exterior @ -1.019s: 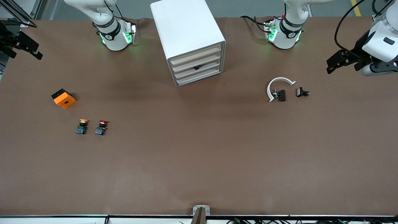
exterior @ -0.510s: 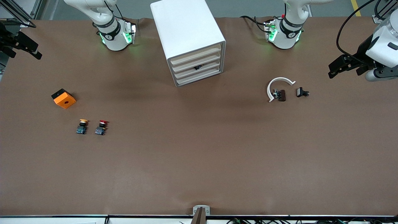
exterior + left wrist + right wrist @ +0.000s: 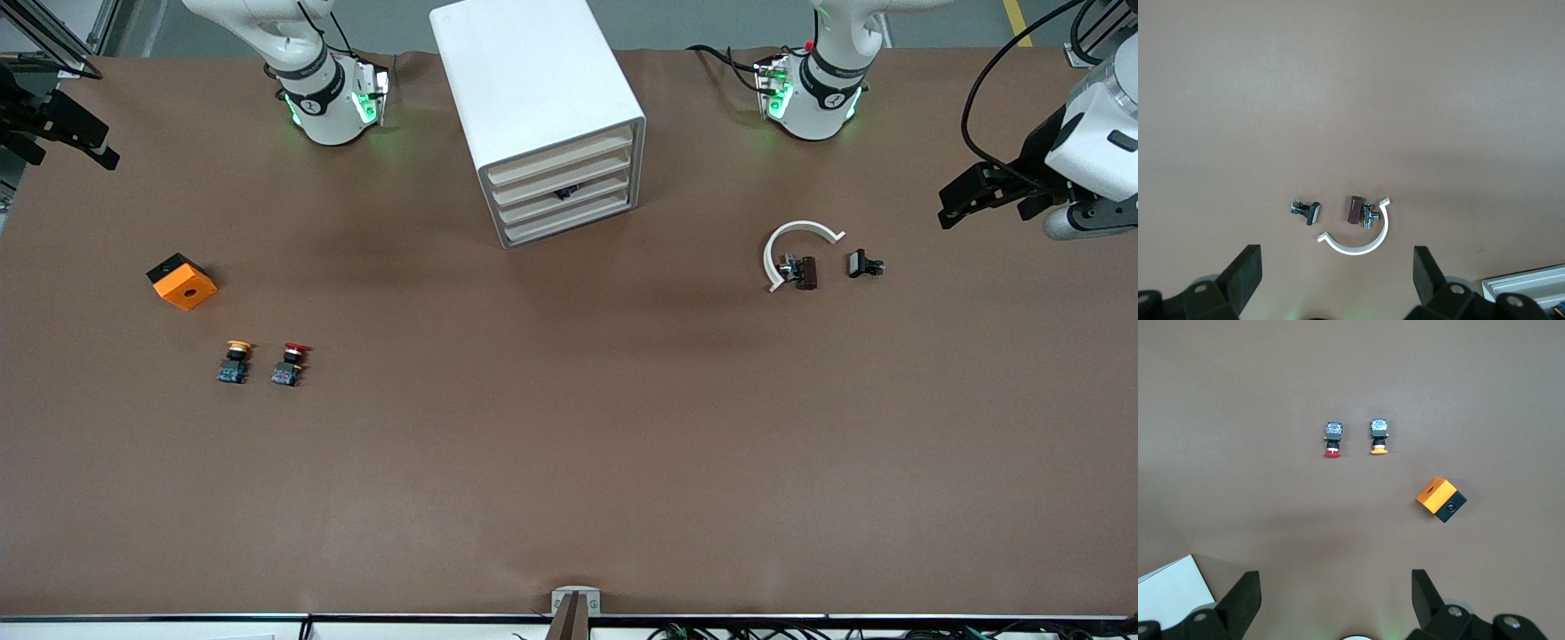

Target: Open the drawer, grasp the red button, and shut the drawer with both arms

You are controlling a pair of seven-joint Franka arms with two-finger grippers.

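The white drawer cabinet stands between the two arm bases, its stacked drawers all pushed in. The red-capped button lies on the table toward the right arm's end, beside a yellow-capped one. My right gripper hangs open over that end's edge, holding nothing. My left gripper hangs open and holding nothing over the left arm's end.
An orange cube with a hole lies near the two buttons. A white curved piece, a brown part and a small black part lie toward the left arm's end.
The left gripper has drifted a little toward the front edge of the table. The right gripper has barely shifted. Nothing on the table has moved.
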